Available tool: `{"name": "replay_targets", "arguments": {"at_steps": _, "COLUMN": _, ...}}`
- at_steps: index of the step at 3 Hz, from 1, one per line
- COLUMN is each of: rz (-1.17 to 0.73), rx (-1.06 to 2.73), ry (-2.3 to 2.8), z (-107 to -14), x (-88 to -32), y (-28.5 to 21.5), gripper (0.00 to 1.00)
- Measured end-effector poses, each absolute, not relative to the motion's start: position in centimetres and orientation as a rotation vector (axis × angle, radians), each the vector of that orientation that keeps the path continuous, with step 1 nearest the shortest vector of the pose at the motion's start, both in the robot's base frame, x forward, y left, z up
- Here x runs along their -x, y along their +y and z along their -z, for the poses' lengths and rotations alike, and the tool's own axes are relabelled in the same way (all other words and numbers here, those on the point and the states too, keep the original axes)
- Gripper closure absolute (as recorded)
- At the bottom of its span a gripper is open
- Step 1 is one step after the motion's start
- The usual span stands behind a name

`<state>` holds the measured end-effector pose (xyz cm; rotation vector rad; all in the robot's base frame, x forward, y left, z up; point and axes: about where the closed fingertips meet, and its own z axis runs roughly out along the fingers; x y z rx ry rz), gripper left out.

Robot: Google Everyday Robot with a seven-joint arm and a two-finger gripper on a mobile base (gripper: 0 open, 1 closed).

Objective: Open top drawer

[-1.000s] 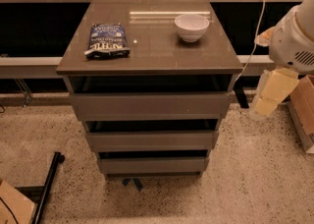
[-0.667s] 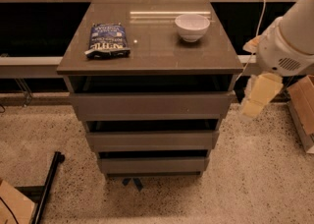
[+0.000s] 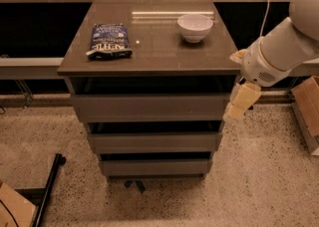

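The top drawer (image 3: 149, 106) is the widest grey-brown front, just under the cabinet top (image 3: 149, 52); it looks shut, with a dark gap above it. My gripper (image 3: 238, 104) hangs from the white arm (image 3: 279, 52) at the cabinet's right side, level with the top drawer's right end and close to its corner. Its cream fingers point down.
A blue snack bag (image 3: 109, 41) and a white bowl (image 3: 195, 26) sit on the cabinet top. Two shorter drawers (image 3: 153, 142) lie below the top one. A cardboard box (image 3: 306, 106) stands on the floor at right, a black stand leg (image 3: 47, 191) at lower left.
The arm has swung left and down, bringing the gripper from well right of the cabinet to the top drawer's right end.
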<state>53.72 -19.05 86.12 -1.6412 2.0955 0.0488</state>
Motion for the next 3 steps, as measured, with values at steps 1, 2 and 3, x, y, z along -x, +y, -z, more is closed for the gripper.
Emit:
{"name": "replay_targets", "arguments": {"at_steps": 1, "rz": -0.045, "rx": 1.639, "ry": 2.094, "z": -86.2, "x": -53.7, "y": -19.0, "gripper": 0.0}}
{"name": "replay_targets", "arguments": {"at_steps": 2, "rz": -0.123, "rx": 1.634, "ry": 2.111, "z": -83.1, "x": -52.6, "y": -18.9, "gripper": 0.0}}
{"name": "replay_targets", "arguments": {"at_steps": 3, "rz": -0.172, "rx": 1.623, "ry": 2.099, "z": -80.4, "x": -53.1, "y": -18.1, "gripper": 0.0}}
